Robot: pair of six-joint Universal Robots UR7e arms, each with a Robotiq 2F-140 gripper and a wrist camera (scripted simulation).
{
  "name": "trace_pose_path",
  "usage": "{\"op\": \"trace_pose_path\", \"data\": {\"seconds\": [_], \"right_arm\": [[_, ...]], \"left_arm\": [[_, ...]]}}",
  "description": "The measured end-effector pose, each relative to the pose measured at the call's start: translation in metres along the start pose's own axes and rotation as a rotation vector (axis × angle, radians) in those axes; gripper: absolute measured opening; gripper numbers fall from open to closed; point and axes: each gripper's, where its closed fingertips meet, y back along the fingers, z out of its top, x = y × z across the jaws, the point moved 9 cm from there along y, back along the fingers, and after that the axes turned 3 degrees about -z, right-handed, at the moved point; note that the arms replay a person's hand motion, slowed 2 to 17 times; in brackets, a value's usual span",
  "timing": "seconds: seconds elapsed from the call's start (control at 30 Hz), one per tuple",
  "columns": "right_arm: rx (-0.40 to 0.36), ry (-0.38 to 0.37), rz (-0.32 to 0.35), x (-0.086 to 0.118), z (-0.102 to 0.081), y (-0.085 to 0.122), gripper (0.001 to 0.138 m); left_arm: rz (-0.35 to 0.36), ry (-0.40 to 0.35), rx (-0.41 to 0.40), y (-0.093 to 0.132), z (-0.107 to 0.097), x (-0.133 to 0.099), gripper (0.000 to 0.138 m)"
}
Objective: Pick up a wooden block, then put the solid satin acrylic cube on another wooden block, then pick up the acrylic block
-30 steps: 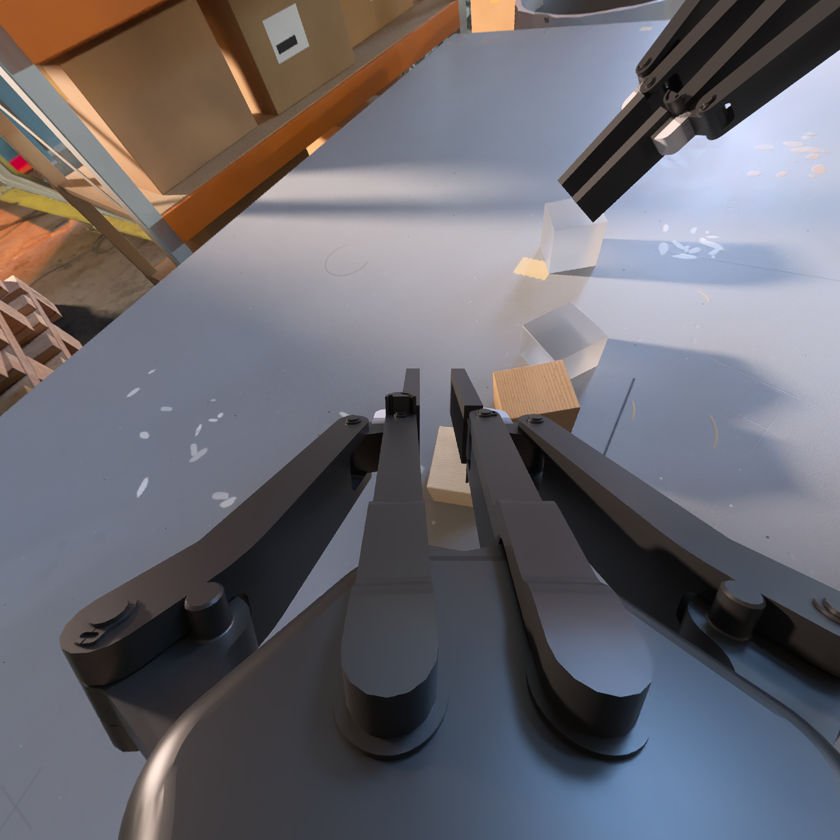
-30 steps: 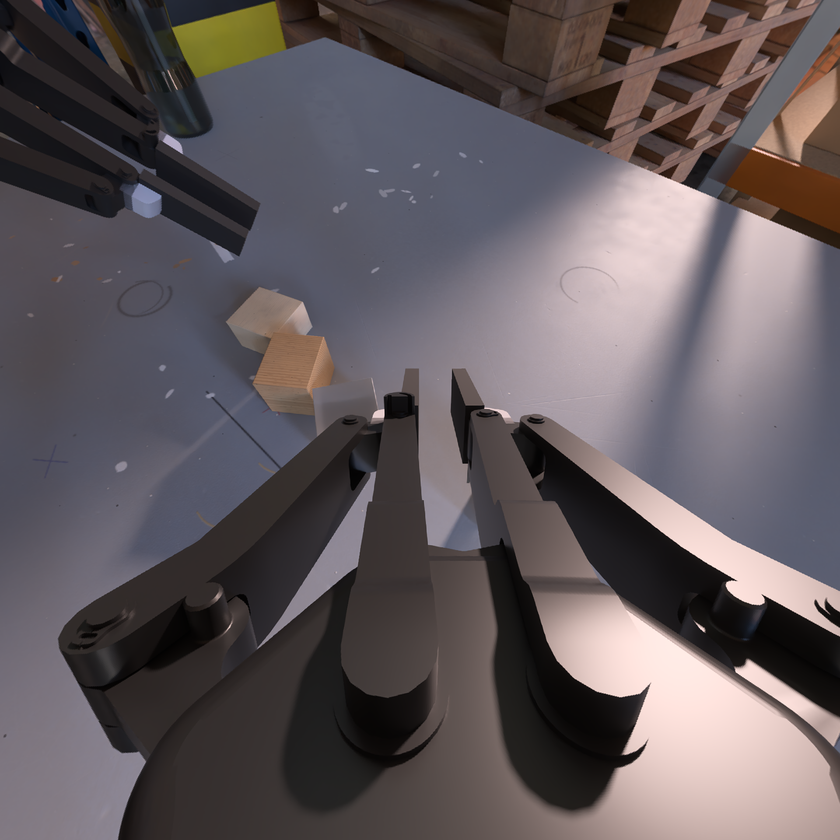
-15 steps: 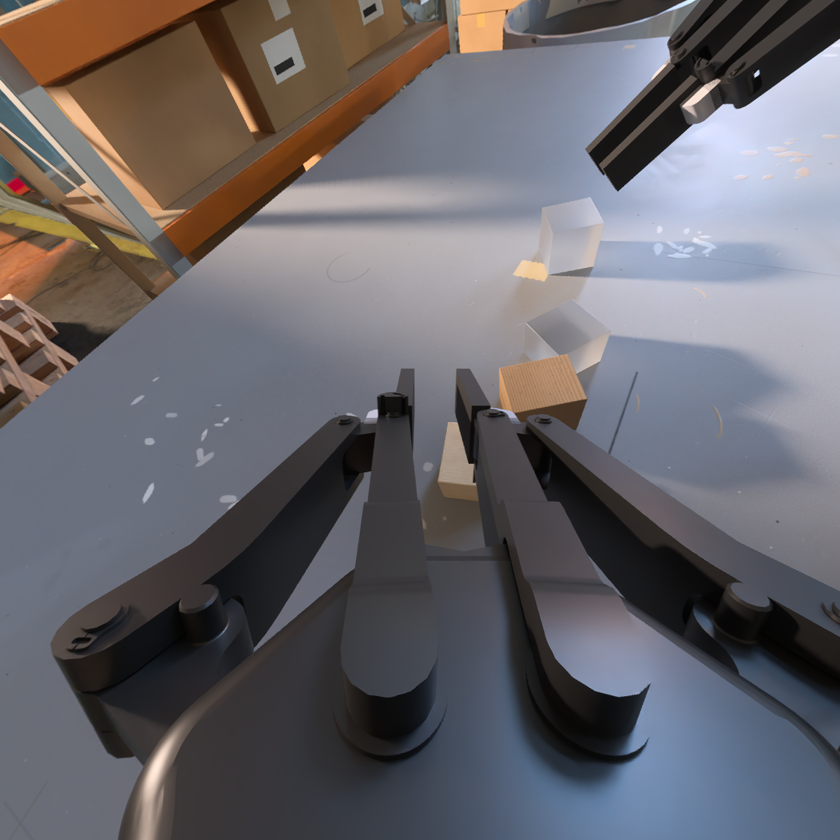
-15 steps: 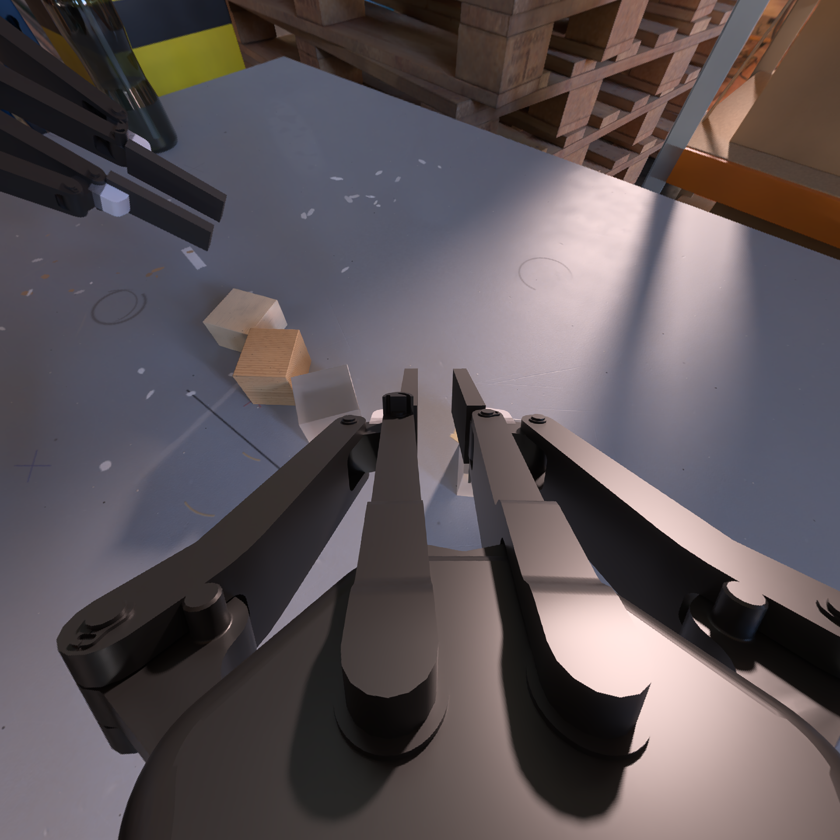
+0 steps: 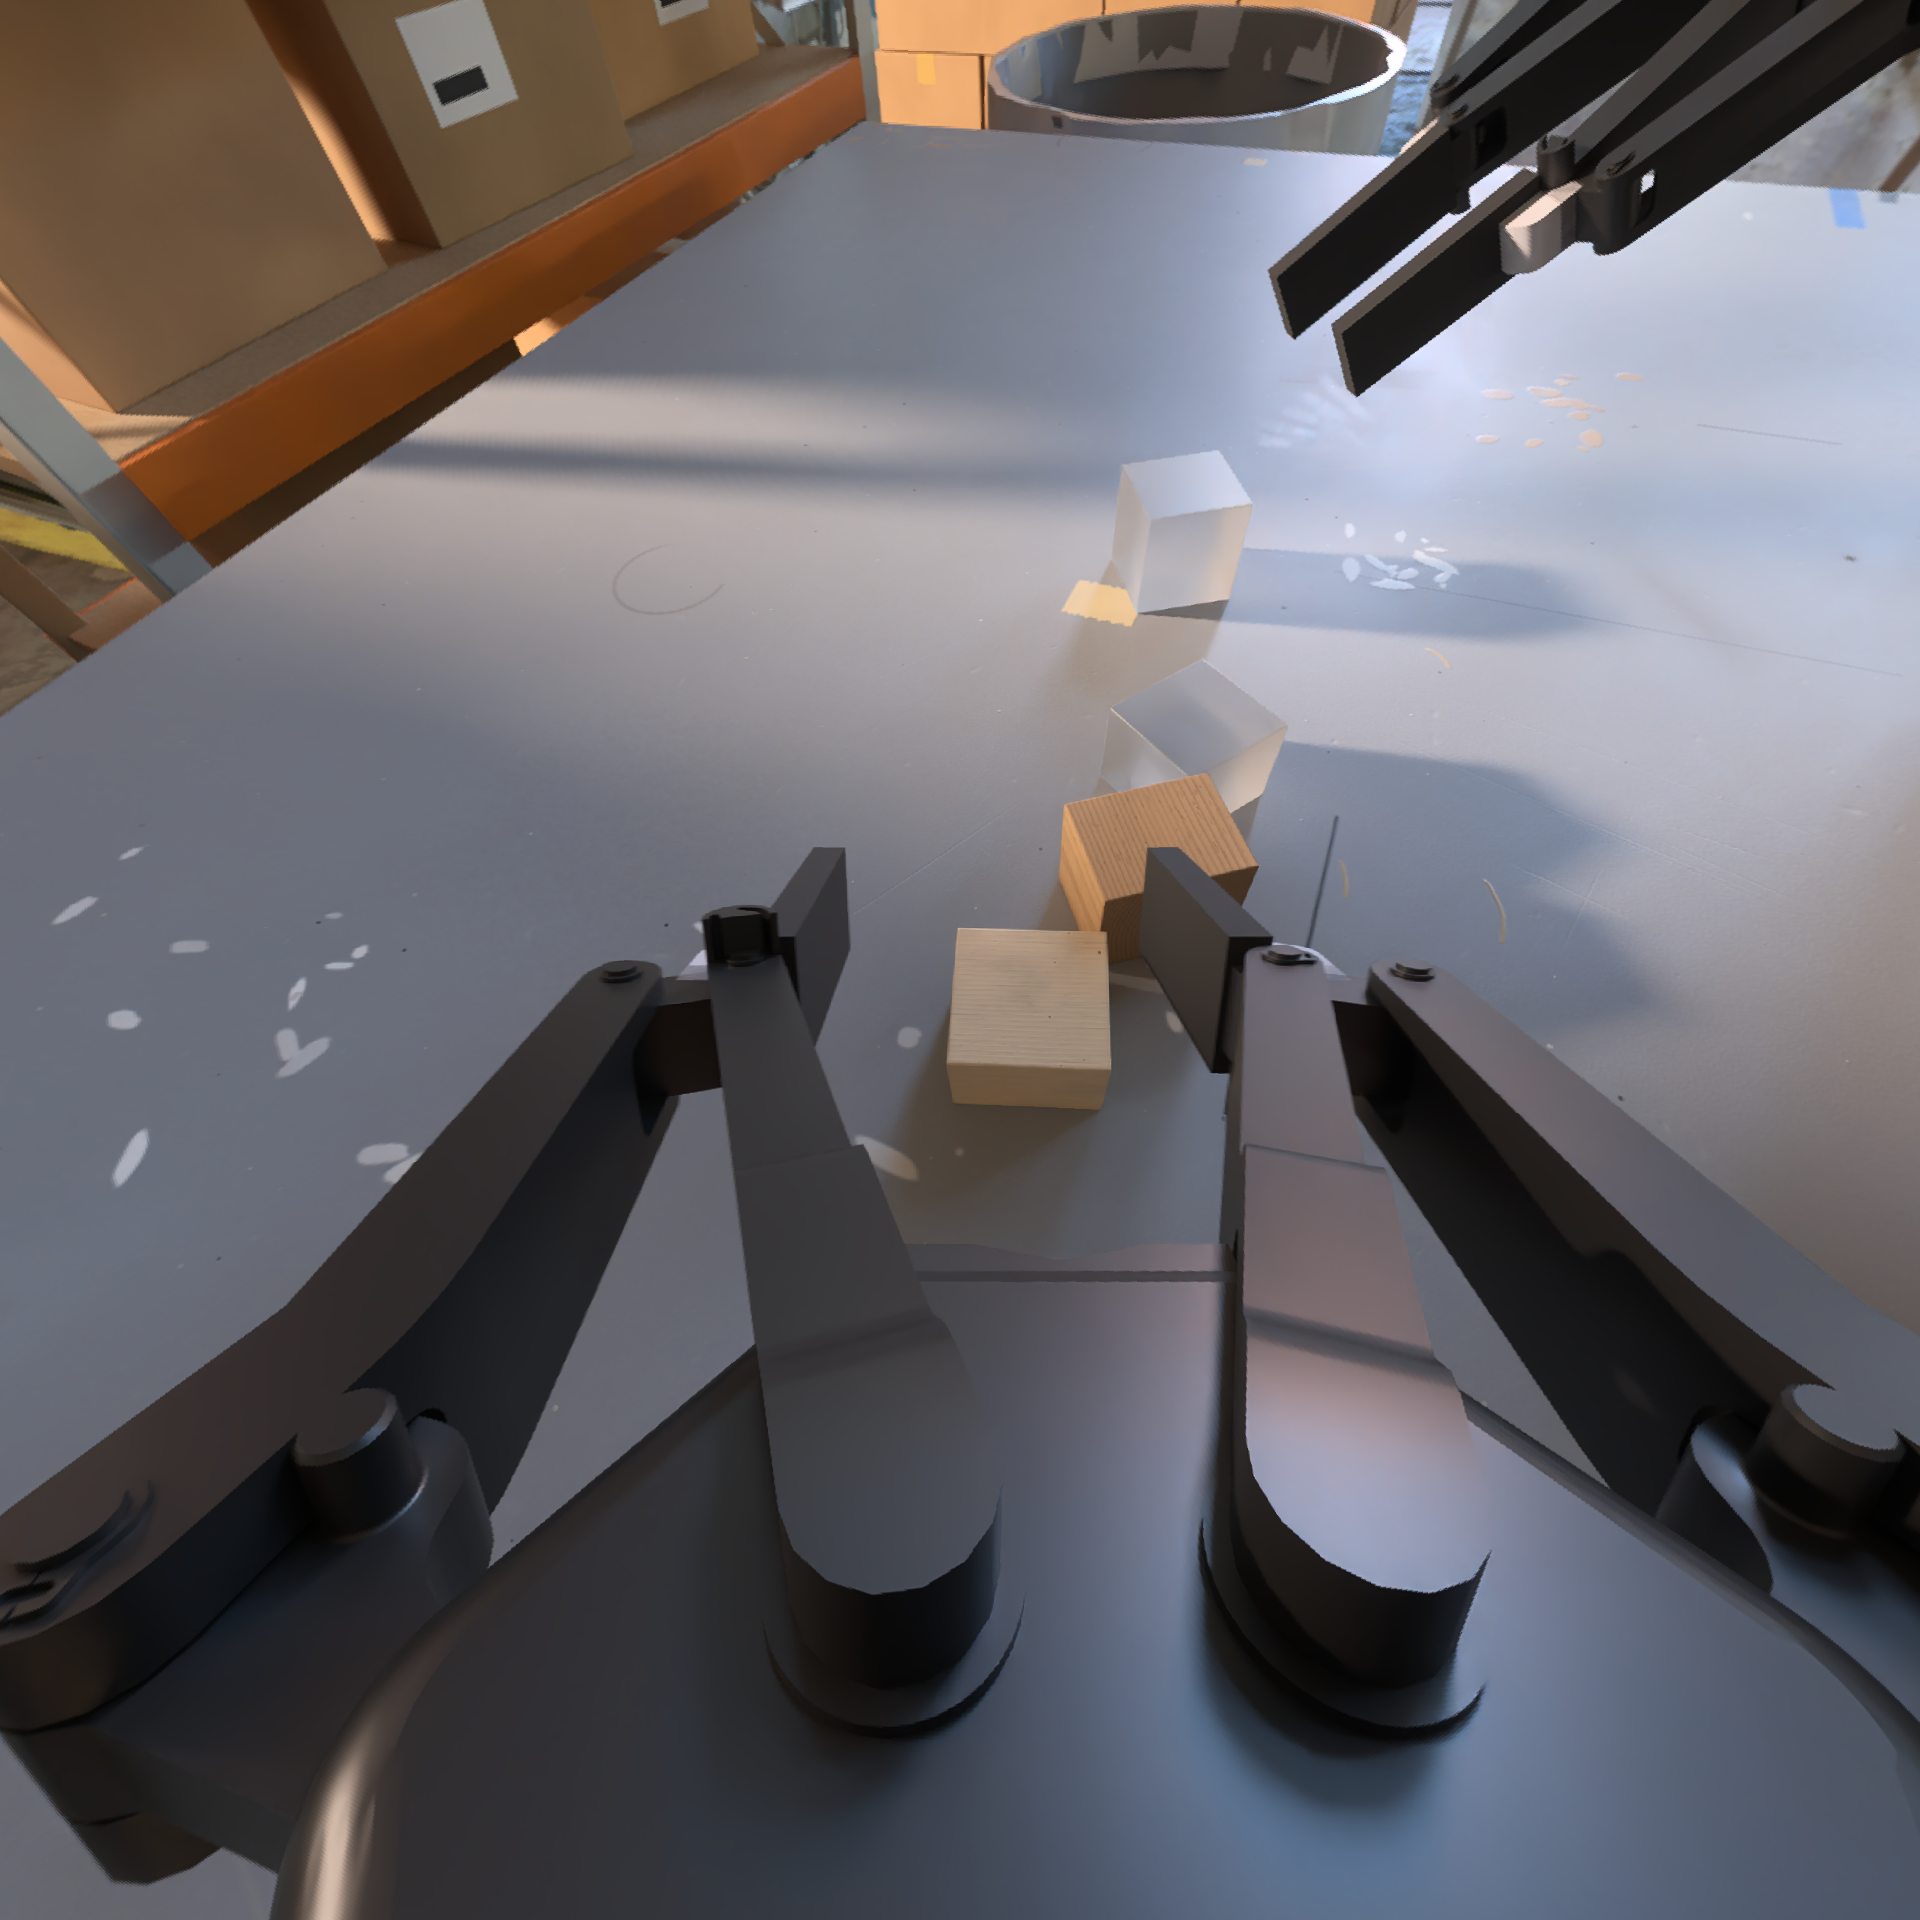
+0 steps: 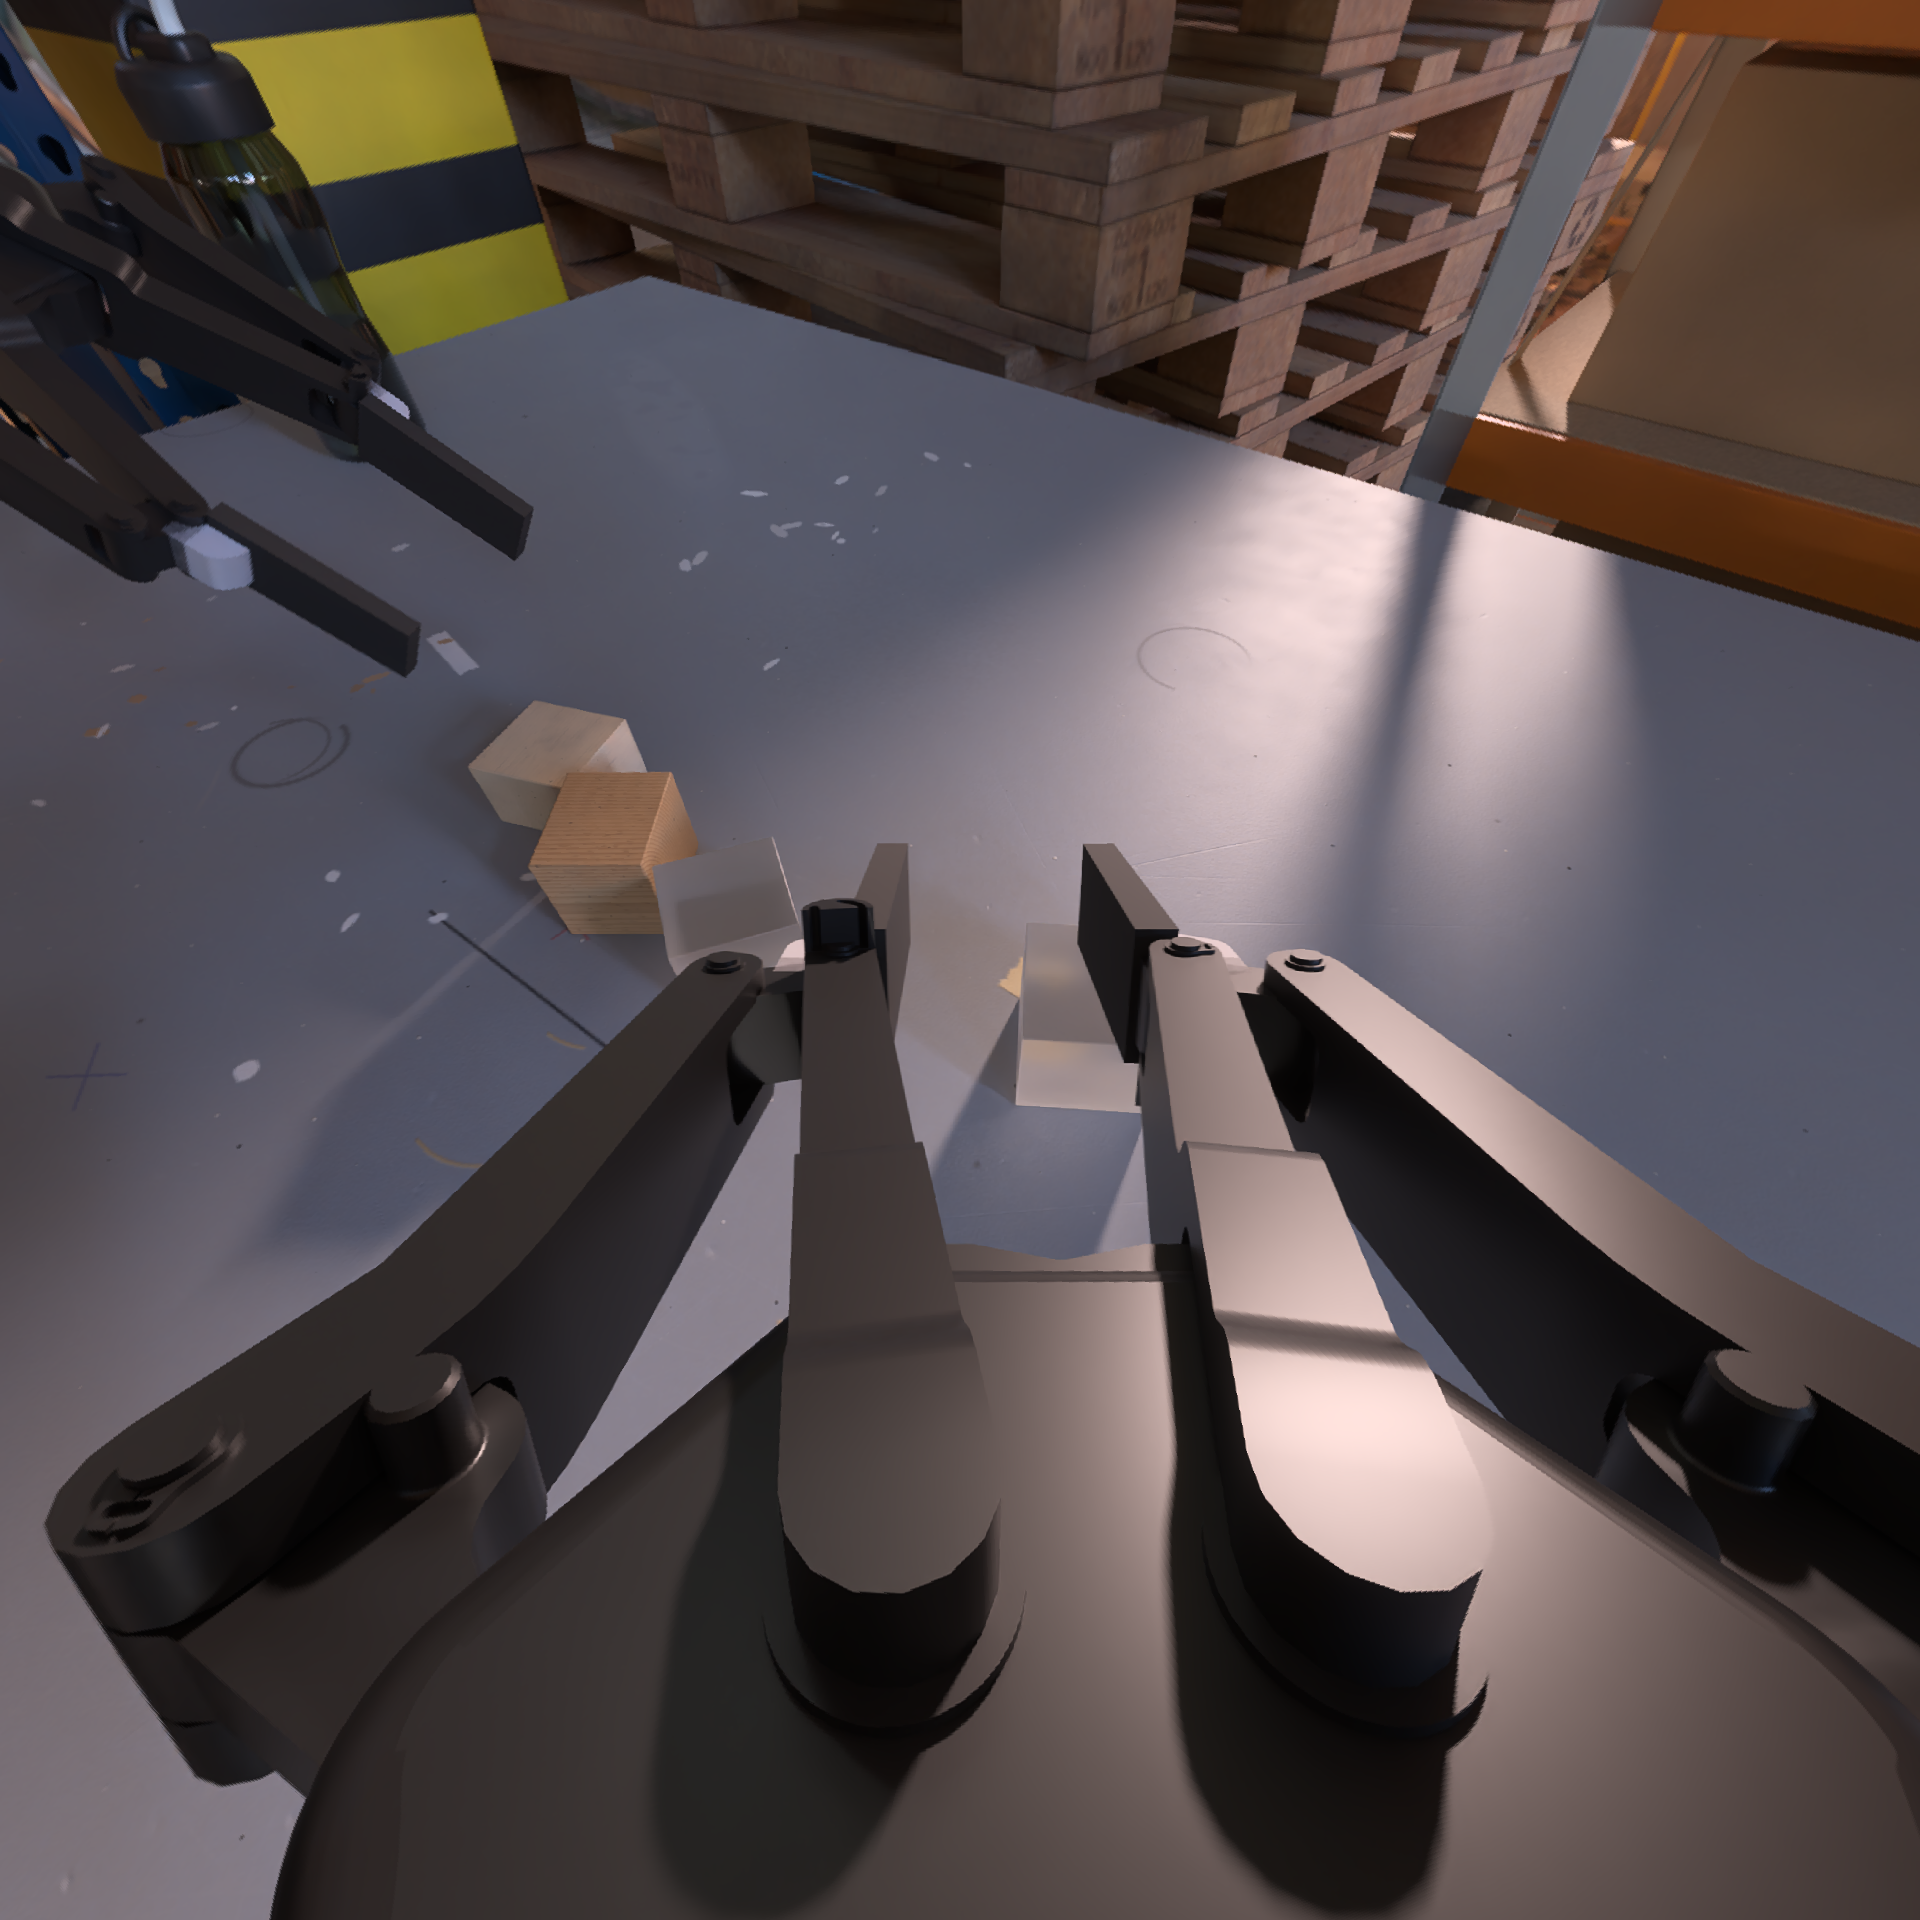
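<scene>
In the left wrist view a pale wooden block (image 5: 1029, 1013) lies flat on the grey table (image 5: 520, 727), just below and between my open left gripper's (image 5: 1003, 914) fingers. A darker wooden block (image 5: 1132, 847) touches its far right corner, and a frosted acrylic cube (image 5: 1195, 738) leans against that one. A clearer acrylic cube (image 5: 1179, 530) stands farther off. My right gripper (image 5: 1335, 332) hovers above and beyond it. In the right wrist view my right gripper (image 6: 997, 899) is open, with the clearer cube (image 6: 1065, 1029) below it by the right finger. The frosted cube (image 6: 722, 899), darker block (image 6: 608, 862) and pale block (image 6: 551, 758) lie to the left.
Cardboard boxes on an orange shelf (image 5: 312, 156) run along the table's left side, and a grey round bin (image 5: 1195, 73) stands beyond the far end. A dark bottle (image 6: 249, 197) stands at a table corner. Stacked wooden pallets (image 6: 1039, 208) lie past the edge.
Both grippers have opened from nearly shut. The right gripper has drawn up and away from the far acrylic cube, and that cube now shows between its fingers. The blocks have not moved.
</scene>
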Motion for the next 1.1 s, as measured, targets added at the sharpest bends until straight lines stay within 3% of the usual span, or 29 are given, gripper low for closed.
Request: {"op": "trace_pose_path", "data": {"seconds": [0.2, 0.5, 0.87, 1.1], "right_arm": [[-0.044, -0.006, -0.023, -0.006, -0.008, 0.004, 0.062], [-0.12, -0.026, -0.068, -0.018, -0.022, 0.004, 0.076], [-0.205, -0.046, -0.055, -0.026, -0.037, -0.008, 0.083], [-0.192, -0.041, -0.037, -0.025, -0.045, -0.022, 0.086]], "left_arm": [[-0.068, 0.002, -0.006, -0.004, -0.008, 0.0, 0.086], [-0.139, 0.046, 0.012, -0.01, -0.021, 0.003, 0.093], [-0.2, 0.136, -0.011, -0.02, -0.027, 0.006, 0.095], [-0.208, 0.158, 0.012, -0.027, -0.027, 0.006, 0.097]]}}
